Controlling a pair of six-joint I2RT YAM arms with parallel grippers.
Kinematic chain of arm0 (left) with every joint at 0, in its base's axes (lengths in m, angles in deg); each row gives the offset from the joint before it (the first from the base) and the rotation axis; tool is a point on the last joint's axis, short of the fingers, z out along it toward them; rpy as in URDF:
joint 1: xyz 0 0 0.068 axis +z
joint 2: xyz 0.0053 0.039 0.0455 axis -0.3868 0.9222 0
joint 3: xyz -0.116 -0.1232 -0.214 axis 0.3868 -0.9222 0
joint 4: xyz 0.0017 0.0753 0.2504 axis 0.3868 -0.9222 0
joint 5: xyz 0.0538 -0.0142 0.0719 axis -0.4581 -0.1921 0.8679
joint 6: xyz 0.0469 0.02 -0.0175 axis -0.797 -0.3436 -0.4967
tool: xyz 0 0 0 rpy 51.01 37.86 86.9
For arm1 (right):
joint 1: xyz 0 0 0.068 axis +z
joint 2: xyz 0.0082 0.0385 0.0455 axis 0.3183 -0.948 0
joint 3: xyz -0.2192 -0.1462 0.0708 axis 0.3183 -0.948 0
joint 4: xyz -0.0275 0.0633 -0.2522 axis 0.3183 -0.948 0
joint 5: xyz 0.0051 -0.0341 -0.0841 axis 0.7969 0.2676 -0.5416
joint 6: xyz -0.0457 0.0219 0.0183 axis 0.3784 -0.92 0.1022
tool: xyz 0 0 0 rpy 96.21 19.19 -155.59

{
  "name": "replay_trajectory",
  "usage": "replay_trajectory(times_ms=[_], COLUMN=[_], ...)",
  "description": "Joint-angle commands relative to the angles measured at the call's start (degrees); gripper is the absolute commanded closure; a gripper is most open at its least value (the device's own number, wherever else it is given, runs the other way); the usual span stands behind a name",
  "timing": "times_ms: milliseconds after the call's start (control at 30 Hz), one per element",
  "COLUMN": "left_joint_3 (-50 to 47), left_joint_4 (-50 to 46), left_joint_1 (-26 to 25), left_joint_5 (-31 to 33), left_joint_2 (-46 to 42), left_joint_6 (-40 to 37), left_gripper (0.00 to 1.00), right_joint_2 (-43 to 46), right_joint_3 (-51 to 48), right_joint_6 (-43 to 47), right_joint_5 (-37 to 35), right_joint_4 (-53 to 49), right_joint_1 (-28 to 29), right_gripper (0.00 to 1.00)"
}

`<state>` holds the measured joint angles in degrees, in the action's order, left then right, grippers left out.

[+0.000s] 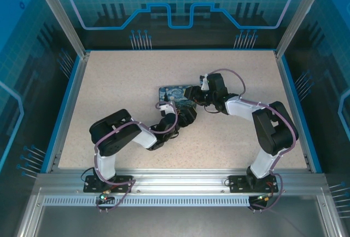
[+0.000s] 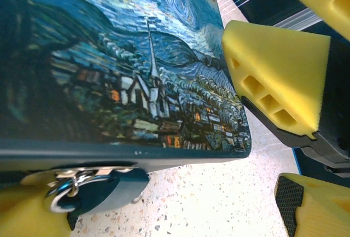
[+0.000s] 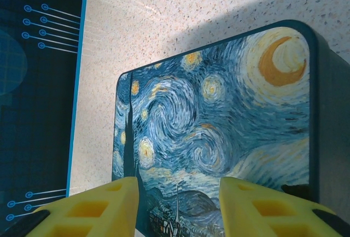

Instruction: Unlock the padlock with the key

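Padlock not yet opened, left gripper lined up beside it

Here we are at the starry-night box (image 3: 219, 111), and the padlock (image 2: 109, 190) hangs off its long side with its metal loop through the hasp, so by my reading it's locked and the whole unlocking is left to do. The key I can't pick out anywhere (it's a sliver, so no surprise), meaning fetching it and seating it both remain. The left gripper (image 2: 169, 209) is spread wide, holding nothing, and the padlock sits just against its left-hand finger, low at the box edge. The right gripper (image 3: 178, 204) hovers over the lid's far end, jaws partly apart with nothing between them, seemingly steadying the box.
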<state>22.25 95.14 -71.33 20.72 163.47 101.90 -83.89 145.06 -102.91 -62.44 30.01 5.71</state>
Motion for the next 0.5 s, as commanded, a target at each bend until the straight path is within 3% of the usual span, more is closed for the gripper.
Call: replay_trajectory(times_ms=[0, 167, 267, 467], left_joint_3=[0.4, -3.3, -6.0, -7.5], left_joint_4=[-5.8, 5.5, 11.3, 14.4], left_joint_1=[0.2, 0.1, 0.2, 0.2], left_joint_5=[-1.5, -1.5, -0.5, -0.1], left_joint_2=[2.1, 3.5, 3.7, 3.4], left_joint_6=[-0.2, 0.6, 2.1, 3.2], left_gripper=[0.09, 0.14, 0.22, 0.32], right_joint_2=[-2.2, -2.2, -2.4, -2.6], right_joint_3=[-0.3, -0.3, -0.3, -0.4], right_joint_6=[-0.7, -0.9, -0.8, -0.9], right_joint_5=[0.6, 0.8, 0.8, 0.7], right_joint_4=[-3.0, -2.7, -2.8, -2.7], right_joint_1=[1.2, 1.1, 1.1, 1.1], right_gripper=[0.56, 0.56, 0.56, 0.56])
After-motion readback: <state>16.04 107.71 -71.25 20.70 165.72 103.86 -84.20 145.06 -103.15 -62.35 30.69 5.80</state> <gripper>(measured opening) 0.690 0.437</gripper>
